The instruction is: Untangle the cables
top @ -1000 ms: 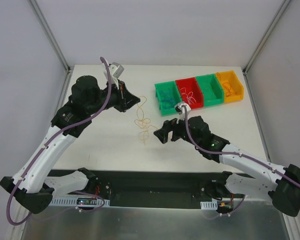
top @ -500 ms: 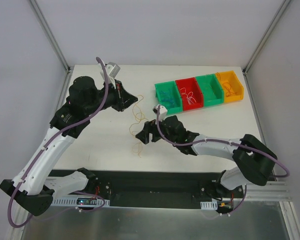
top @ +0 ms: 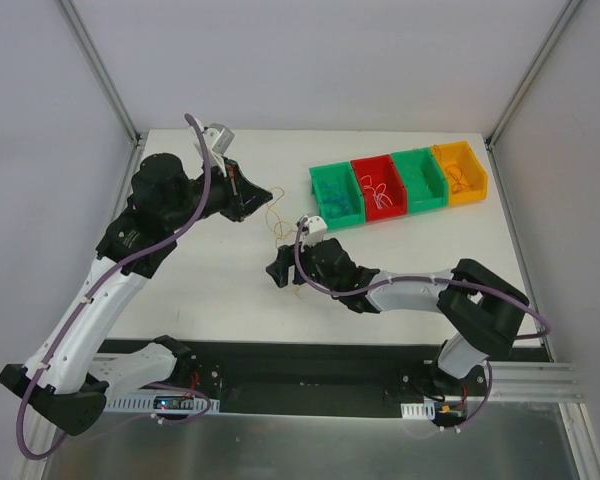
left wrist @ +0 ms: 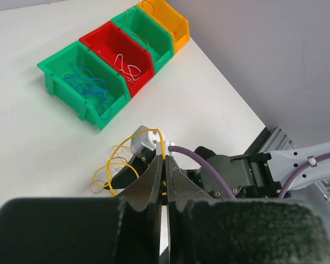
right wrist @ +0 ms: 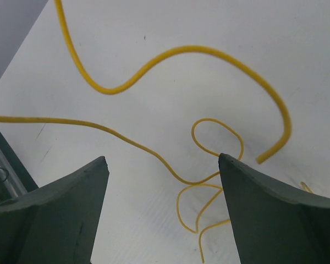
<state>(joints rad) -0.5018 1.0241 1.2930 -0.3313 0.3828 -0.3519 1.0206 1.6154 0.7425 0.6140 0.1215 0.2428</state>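
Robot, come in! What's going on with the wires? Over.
Left fingers shut on yellow wire. Right fingers open, just over its loops. Nothing in the way. Over.

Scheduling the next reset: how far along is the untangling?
Done: blue cables lie in the end green bin, and a white one in the red bin.
In hand: the left gripper is shut on a yellow cable; the right gripper hangs open over the yellow tangle.
Left: that tangle lies looped and crossing on the table, not yet separated or binned.
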